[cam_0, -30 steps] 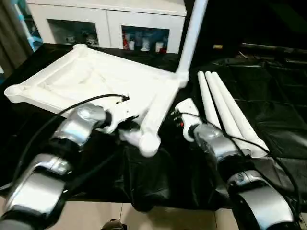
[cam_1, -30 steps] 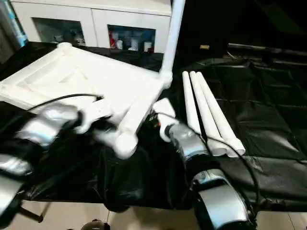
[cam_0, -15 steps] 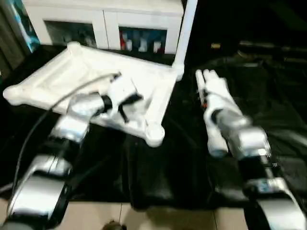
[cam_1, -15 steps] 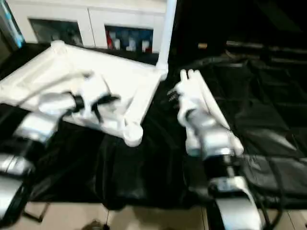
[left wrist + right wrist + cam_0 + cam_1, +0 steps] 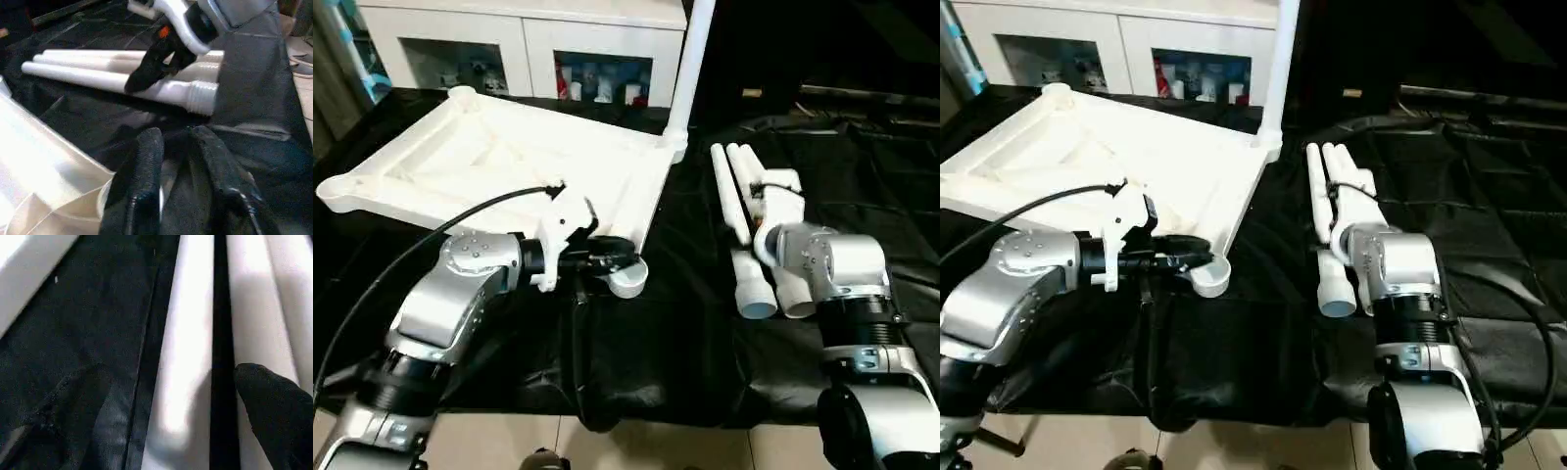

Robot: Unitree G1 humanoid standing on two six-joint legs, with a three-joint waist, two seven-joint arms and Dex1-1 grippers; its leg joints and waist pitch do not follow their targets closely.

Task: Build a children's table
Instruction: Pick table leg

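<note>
Legs (image 5: 744,211) apparently under right pincer (image 5: 155,62).

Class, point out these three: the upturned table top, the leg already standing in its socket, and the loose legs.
table top (image 5: 509,157), left eye view, ribbed underside.
standing leg (image 5: 688,59), left eye view, mid-shaft.
loose legs (image 5: 98,78), left wrist view, nearest tube.

Inverted table top (image 5: 509,162) lies on work table (image 5: 881,196), left side, ribbed underside up. One leg (image 5: 690,59) stands upright in its far-right corner socket. Three loose legs (image 5: 744,225) lie side by side to its right. Cabinet (image 5: 519,39) stands behind.
</note>
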